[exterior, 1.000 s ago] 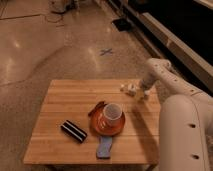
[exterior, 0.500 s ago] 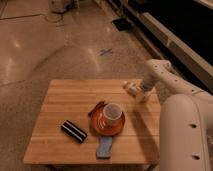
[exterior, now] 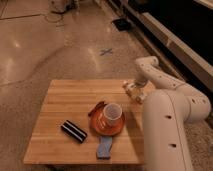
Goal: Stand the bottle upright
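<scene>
Polished concrete floor w/ a blue X mark (exterior: 106, 51) beyond, wooden table (exterior: 65, 100) in front. Left to right on it: black block (exterior: 73, 131) nr the front-left, blue flat item (exterior: 105, 149) at the front edge, orange plate (exterior: 95, 127) approx. mid-table w/ the translucent cup (exterior: 112, 114) standing on it. Then the far-right corner: the bottle (exterior: 126, 86), a small pale shape, sits right at the gripper (exterior: 133, 92), well apart from the plate. Arm curls in from the RHS.

Change vs. a sec ago: not much. Gripper has stayed over that same corner, maybe nudged a touch inward. Pale shape seems to be under it, not in hand yet, still loose on the table. Grip is still wide open, just closing; can't tell if the bottle is tilted or upright. My read: mid-step, bottle not yet picked up. It's close to the table edge, so a sloppy grab could tip it off.
</scene>
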Available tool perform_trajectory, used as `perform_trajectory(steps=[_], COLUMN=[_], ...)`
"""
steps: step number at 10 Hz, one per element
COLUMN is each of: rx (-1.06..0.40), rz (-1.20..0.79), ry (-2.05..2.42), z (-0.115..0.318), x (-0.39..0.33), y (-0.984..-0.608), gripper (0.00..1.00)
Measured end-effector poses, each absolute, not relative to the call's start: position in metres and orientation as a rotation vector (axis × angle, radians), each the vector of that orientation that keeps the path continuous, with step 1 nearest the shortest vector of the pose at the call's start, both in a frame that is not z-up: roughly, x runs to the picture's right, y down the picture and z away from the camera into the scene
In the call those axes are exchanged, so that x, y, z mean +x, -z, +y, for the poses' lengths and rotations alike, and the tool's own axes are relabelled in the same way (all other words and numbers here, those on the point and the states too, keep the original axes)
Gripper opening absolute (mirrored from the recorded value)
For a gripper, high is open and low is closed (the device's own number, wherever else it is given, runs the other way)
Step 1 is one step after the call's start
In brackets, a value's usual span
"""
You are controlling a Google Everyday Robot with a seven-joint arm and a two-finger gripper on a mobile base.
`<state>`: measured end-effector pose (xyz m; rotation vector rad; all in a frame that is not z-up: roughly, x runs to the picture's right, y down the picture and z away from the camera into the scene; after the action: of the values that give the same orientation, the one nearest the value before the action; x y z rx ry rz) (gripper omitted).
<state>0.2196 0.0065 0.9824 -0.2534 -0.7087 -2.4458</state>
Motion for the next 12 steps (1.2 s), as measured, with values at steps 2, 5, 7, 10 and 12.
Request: perform_trajectory(steps=[2,5,7,10,12], rx=[-0.299,-0.348,-0.377,-0.392,-0.391], rz=[-0.695,-0.711,-0.727,-0.761,-0.801], ry=[2.449,2.422,2.383,2.322,2.289], z=[0.006,0.017,0.026,0.042,0.058], x=[0.217,0.223,0.236,0.255,0.262], y=[-0.986,-0.98,-0.968,-0.947,-0.933], gripper=[0.53,0.25,0.05,0.0,0.06])
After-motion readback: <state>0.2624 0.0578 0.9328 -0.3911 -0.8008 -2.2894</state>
